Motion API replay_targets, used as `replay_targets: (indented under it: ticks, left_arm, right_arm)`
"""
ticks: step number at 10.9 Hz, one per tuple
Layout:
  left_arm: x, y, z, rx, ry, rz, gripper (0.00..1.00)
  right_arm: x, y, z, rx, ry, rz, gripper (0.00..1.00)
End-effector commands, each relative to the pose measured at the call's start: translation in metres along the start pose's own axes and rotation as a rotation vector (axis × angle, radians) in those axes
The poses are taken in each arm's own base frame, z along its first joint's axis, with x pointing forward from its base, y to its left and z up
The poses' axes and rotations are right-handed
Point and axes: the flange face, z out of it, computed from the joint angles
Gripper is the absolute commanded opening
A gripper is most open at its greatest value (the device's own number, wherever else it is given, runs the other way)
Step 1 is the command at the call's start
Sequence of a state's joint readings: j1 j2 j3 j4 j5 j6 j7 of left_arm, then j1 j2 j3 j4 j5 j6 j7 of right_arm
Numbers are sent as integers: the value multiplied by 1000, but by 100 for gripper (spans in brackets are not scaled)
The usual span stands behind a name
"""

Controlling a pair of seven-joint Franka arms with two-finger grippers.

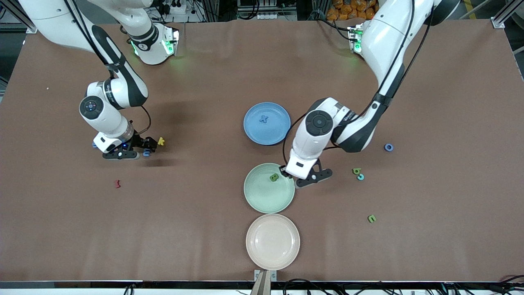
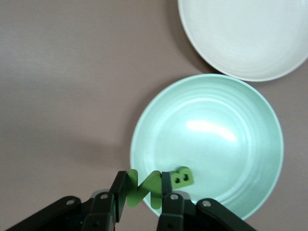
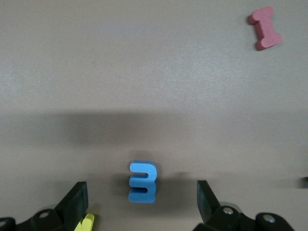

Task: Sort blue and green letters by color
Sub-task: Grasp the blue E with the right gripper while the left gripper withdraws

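Note:
My left gripper (image 1: pixel 283 170) is shut on a green letter N (image 2: pixel 143 188), held over the edge of the green plate (image 1: pixel 266 200) nearest the left arm. A green letter B (image 1: pixel 274 177) lies in that plate; the left wrist view shows it (image 2: pixel 183 177) on the plate (image 2: pixel 216 139), just past my fingertips. A blue letter (image 1: pixel 264 119) lies in the blue plate (image 1: pixel 275 132). My right gripper (image 1: pixel 143 149) is open and low over the table, with a blue letter (image 3: pixel 143 182) between its fingers (image 3: pixel 74 202).
A yellow k (image 1: pixel 161 141) lies beside the right gripper. A dark red letter (image 1: pixel 118 184) lies nearer the camera. A beige plate (image 1: pixel 272 250) sits nearest the camera. Toward the left arm's end lie a blue ring (image 1: pixel 388 147), two green letters (image 1: pixel 356 171) (image 1: pixel 371 218) and a teal one (image 1: pixel 360 177).

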State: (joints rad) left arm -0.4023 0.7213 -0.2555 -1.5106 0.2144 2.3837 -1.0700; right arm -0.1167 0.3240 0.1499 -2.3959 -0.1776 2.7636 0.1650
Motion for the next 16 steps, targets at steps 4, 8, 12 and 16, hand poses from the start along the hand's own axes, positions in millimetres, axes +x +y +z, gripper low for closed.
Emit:
replay_targets:
  ticks: [4, 8, 12, 16]
  left_arm:
    - [-28, 35, 49, -100, 27, 82, 97]
    - [17, 17, -3, -79, 54, 71, 100]
    - [69, -34, -47, 45, 25, 240, 100]
    - [99, -128, -38, 187, -84, 204, 100]
  right_arm:
    - [-5, 1, 13, 10, -7, 2, 97]
    - [-7, 2, 19, 9, -19, -2, 58]
    - [-4, 4, 20, 12, -18, 12, 28]
    - [2, 9, 15, 8, -16, 24, 20]
